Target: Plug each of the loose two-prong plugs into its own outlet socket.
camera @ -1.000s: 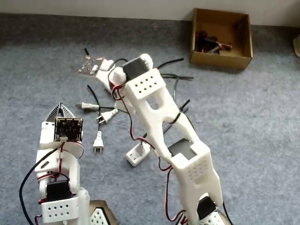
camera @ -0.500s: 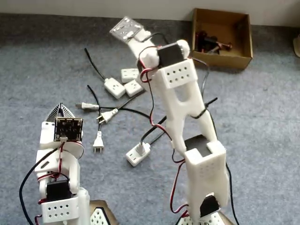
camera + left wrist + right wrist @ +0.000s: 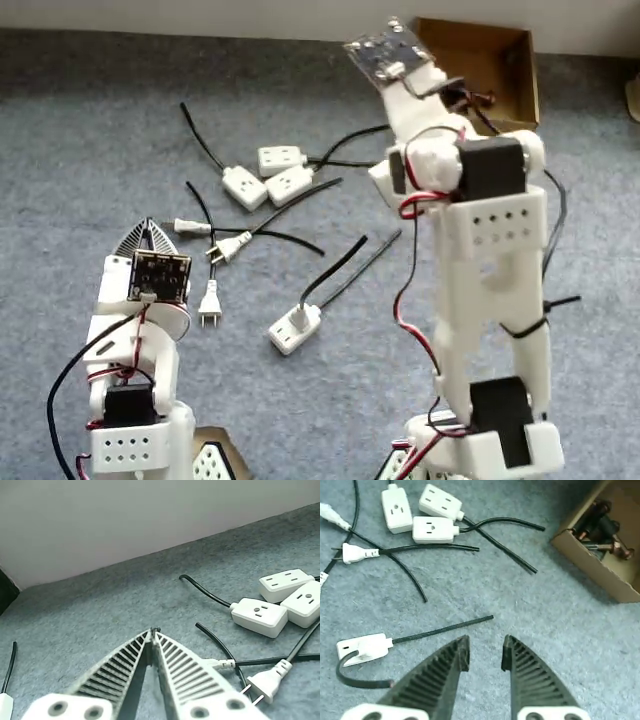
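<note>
Left pincer [image 3: 152,630]: shut, empty, low beside the plugs [image 3: 228,247]. Right pincer [image 3: 485,652]: jaws apart, empty, raised above the carpet [image 3: 90,120]. Sockets [image 3: 243,186]: three unfilled, beyond the plugs; the one nearest the arms filled. Judged best: open left wide, grip nearest plug [image 3: 185,227] by its body, prongs clear.

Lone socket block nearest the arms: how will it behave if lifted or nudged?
Probably light: the socket block is a small plastic body. Its thin black cord ends free, so it should trail floppily rather than anchor it. On the rough carpet it will likely drag or pivot, not slide cleanly.
</note>
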### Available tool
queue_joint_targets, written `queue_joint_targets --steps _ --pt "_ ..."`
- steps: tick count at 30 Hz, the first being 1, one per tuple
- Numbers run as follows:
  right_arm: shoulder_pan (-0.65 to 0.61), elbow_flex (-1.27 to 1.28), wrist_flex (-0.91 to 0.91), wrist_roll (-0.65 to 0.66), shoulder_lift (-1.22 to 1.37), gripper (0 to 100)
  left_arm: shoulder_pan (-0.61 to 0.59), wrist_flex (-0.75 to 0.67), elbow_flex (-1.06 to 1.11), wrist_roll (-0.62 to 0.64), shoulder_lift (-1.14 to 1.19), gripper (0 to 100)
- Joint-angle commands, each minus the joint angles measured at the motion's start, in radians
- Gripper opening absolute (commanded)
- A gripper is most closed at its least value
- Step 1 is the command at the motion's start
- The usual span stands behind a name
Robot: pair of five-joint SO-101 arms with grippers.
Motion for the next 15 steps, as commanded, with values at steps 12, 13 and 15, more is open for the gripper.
queue_joint_targets --steps 12,13,15 --pt "0.147 0.825 -0.407 -0.046 -0.487 10.9 0.168 0.206 -0.064 -0.078 -0.01 13" --pt "0.145 0.875 -0.433 -0.048 -0.513 10.9 0.185 0.222 -0.074 -0.08 -0.008 13" --pt "0.145 0.966 -0.499 -0.083 -0.552 10.9 0.228 0.269 -0.108 -0.08 -0.004 13"
